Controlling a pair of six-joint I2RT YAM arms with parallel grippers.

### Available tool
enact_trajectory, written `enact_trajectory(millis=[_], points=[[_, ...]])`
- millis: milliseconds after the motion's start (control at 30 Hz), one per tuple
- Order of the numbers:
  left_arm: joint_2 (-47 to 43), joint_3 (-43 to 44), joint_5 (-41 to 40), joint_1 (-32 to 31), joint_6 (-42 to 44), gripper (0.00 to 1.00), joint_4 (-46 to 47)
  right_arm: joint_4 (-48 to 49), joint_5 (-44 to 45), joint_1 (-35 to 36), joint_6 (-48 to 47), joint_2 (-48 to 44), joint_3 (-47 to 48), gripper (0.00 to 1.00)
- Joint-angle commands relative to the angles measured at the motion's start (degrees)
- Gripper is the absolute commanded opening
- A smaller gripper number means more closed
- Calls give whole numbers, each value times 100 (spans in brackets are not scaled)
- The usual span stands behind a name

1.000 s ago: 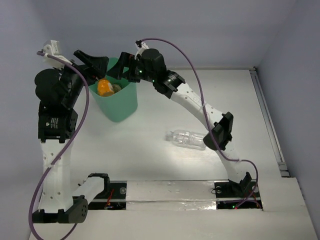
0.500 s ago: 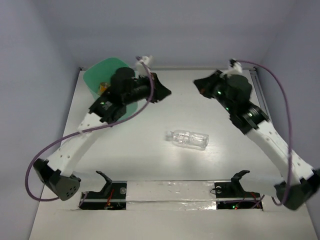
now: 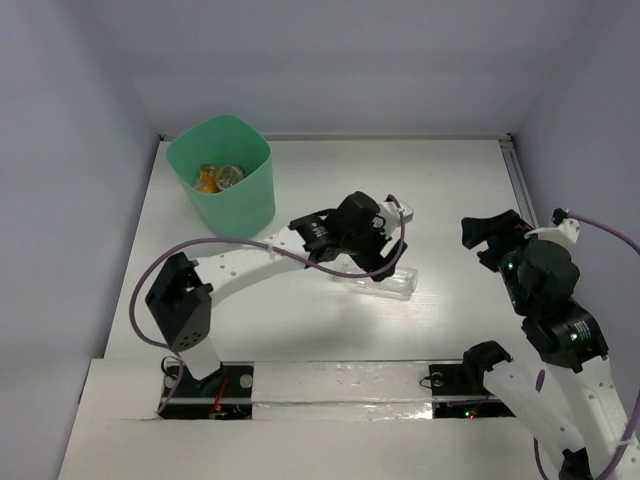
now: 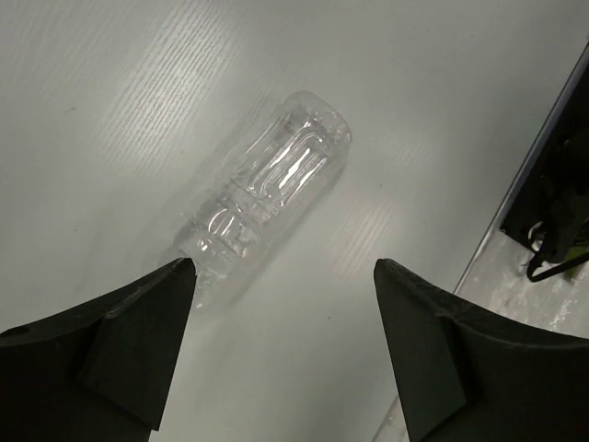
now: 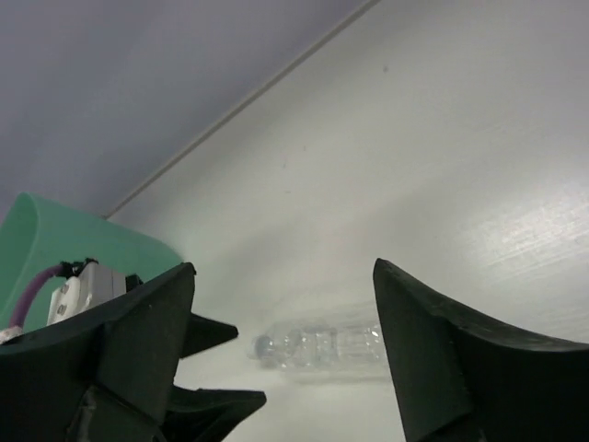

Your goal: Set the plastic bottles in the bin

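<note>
Clear bottle (image 4: 267, 189) lies below spread left hand (image 4: 283, 269); bin (image 3: 242, 205) well apart.

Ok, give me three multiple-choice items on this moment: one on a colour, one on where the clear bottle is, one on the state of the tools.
1. What colour is the rounded-square plastic bin? A. Red. B. Mint green. C. Black.
2. Where is the clear ribbed plastic bottle? A. In the bin. B. Upright by the far wall. C. Lying on the white table, close by the left tool.
3. How do the left tool and the right tool stand? A. Both open. B. Both shut. C. Left shut on the bottle.

Answers: 1 B, its wall shows mint green in the top view. 2 C, the left wrist view shows it on its side just ahead of the fingers. 3 A, each wrist view shows a wide gap, nothing held.
</note>
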Motion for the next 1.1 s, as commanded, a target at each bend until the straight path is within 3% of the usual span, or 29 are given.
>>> enact_trajectory(millis=[0,433,567,733,867,1067], points=[[274,538,107,-21,660,77,-42,-394,253,-7,-3,-73,-159,85],[2120,1584,-148,-303,1232,85,-674,-271,-169,-7,-363,6,-116,89],[2419,1401,-86,-303,1206,84,-570,-350,-90,-7,-495,-20,-19,89],[2359,1207,-674,-303,1066,69,-229,-280,-230,-7,-469,6,-45,88],[1972,1119,-1131,-303,969,34,-183,-157,-327,-7,-451,76,-36,86],[576,1310,-1194,188,293,31,-288,-78,-502,-7,-574,181,174,85]])
